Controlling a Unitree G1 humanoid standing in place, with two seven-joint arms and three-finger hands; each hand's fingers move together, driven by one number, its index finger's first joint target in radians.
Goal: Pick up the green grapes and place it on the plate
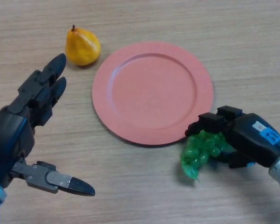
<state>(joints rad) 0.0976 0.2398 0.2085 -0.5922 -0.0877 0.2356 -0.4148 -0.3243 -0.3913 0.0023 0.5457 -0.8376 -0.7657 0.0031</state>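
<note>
The right robot hand [245, 135] curls round the grapes [203, 150] just off the plate [130, 116] rim's near right edge, above the desk [144, 196]. The plate's face lies bare. The left robot hand [30, 105] hovers spread wide, fingers straight, near the pear [82, 45].

the grapes [200, 153], a bright green bunch, sit just off the plate's [151, 91] lower right rim, partly covered from the right. the plate is round, salmon pink, flat on its base, and bare.
</note>
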